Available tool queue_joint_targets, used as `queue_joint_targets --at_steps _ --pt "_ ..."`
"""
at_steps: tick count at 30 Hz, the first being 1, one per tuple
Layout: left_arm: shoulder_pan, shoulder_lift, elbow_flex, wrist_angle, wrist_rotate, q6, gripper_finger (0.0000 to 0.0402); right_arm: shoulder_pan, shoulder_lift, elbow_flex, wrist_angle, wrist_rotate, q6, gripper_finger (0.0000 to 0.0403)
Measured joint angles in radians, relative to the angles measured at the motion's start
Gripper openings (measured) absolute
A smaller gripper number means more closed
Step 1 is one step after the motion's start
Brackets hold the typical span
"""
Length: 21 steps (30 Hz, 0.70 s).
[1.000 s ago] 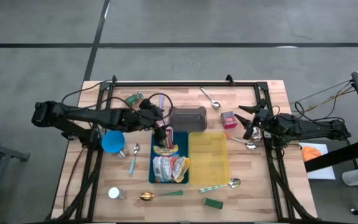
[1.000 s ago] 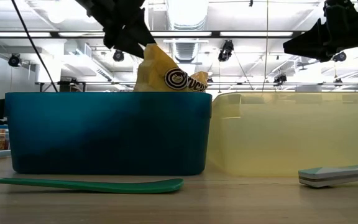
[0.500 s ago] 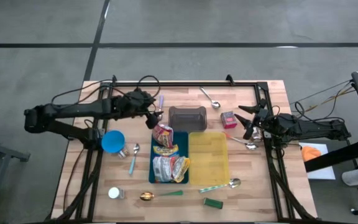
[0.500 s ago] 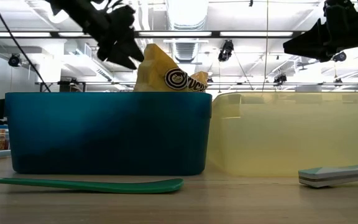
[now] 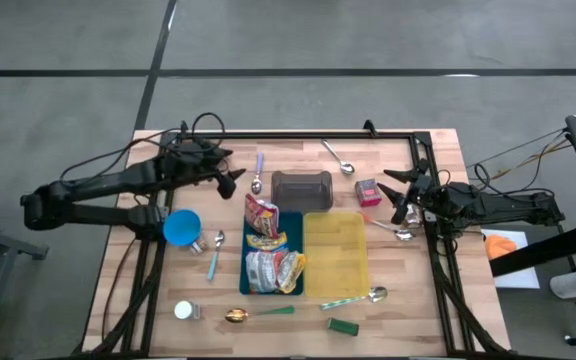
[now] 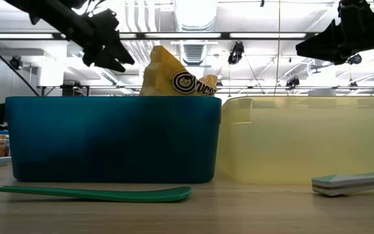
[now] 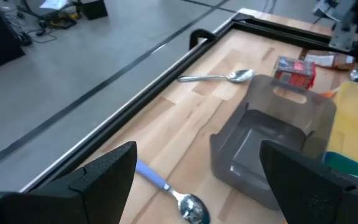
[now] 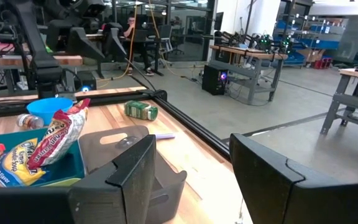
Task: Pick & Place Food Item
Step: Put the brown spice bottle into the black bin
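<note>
Several snack bags sit in the blue bin (image 5: 293,222). A red and yellow bag (image 5: 261,214) leans at the bin's far end, and a silver bag (image 5: 268,270) lies nearer; the yellow bag top (image 6: 174,78) shows above the rim in the low view. Beside the blue bin on its right stands the yellow bin (image 5: 336,255). My left gripper (image 5: 232,180) hovers open and holding nothing, to the left of the grey bin (image 5: 302,190) and above the table. My right gripper (image 5: 392,195) waits open at the table's right side, also holding nothing.
A blue-handled spoon (image 7: 166,186) lies below my left gripper. A blue cup (image 5: 181,227), a green bottle (image 5: 215,160), a red carton (image 5: 368,190), more spoons (image 5: 338,157), a green spoon (image 5: 268,312) and a white jar (image 5: 185,311) are scattered around the bins.
My left gripper, open throughout, has drawn back from above the blue bin's far end toward the table's far left, turning a little as it went. The red and yellow bag stays in the bin.
</note>
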<state>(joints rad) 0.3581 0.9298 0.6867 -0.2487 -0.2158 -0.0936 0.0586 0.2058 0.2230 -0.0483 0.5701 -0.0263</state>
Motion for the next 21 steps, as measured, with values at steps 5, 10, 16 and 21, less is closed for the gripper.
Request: queue_joint_targets --at_steps 5,10,16,21 --pt "0.034 -0.018 -0.028 -0.002 0.000 0.000 0.0344 0.000 0.000 0.000 0.000 0.000 0.000 0.0199" --pt "0.056 -0.018 -0.039 0.008 0.000 0.016 0.0344 0.000 0.000 0.000 0.000 0.000 0.000 0.0199" --pt "0.074 -0.018 -0.034 0.054 0.000 0.017 0.0344 0.000 0.000 0.000 0.000 0.000 0.000 0.0199" --pt "0.106 -0.018 -0.034 0.055 0.000 0.018 0.0344 0.000 0.000 0.000 0.000 0.000 0.000 0.0199"
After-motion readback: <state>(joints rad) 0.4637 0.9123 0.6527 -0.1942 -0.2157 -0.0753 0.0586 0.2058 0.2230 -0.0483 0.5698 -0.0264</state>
